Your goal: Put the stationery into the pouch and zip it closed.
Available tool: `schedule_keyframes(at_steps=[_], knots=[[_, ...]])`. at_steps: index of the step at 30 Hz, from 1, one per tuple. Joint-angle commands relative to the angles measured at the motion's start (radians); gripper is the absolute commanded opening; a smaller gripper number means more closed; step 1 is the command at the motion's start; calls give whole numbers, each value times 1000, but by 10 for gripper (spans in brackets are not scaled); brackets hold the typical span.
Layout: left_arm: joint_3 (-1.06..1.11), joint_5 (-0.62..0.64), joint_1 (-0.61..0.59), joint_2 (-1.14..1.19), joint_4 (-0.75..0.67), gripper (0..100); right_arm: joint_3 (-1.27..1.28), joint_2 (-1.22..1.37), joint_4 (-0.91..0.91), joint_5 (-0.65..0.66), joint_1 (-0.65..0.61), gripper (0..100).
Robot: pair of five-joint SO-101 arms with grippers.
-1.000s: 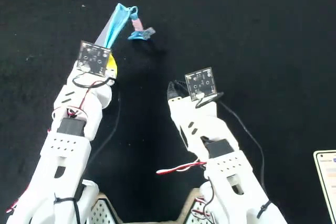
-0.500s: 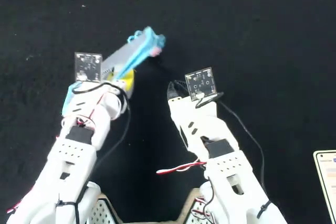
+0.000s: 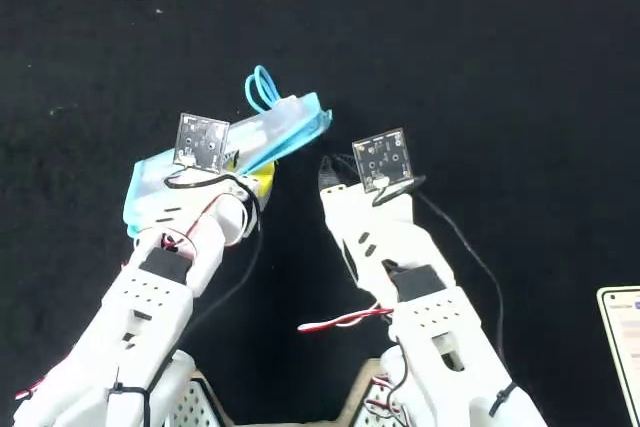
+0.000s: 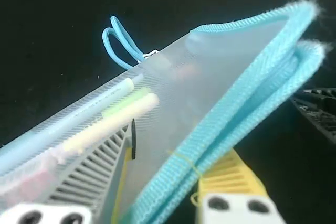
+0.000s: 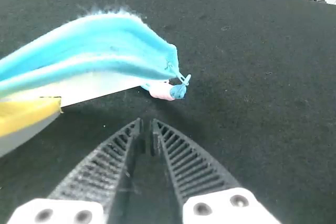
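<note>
The pouch point(image 3: 290, 127) is translucent mesh with blue zip trim and a blue cord loop point(image 3: 262, 87). My left gripper point(image 3: 245, 162) is part open around it and holds it tilted above the table. In the left wrist view the pouch point(image 4: 220, 77) lies between the parted grey and yellow fingers point(image 4: 231, 171), with several pens point(image 4: 115, 114) inside it. My right gripper point(image 3: 325, 172) sits just right of the pouch's end. In the right wrist view its black fingers point(image 5: 146, 129) are shut on nothing, a little short of the blue zip pull point(image 5: 177, 91) at the pouch point(image 5: 89, 40) corner.
Black cloth covers the table point(image 3: 500, 97). A phone with a lit screen lies at the near right edge. Cables run along the far edge.
The left arm has swung the pouch from pointing away at the far left round to the right and drawn it nearer, next to the right gripper. The right arm has kept still.
</note>
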Motion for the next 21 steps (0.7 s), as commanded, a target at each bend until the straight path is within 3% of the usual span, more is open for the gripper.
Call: schedule_keyframes(at_steps=[1,13,21], knots=[[-53,-5,-44,-14,37,181,-8,-1,-26,12,-15,21],[-412,-5,-90,-14,568,180,-10,-1,-26,12,-18,21],[-598,-5,-183,-14,746,185,-10,-1,-26,12,-18,21]])
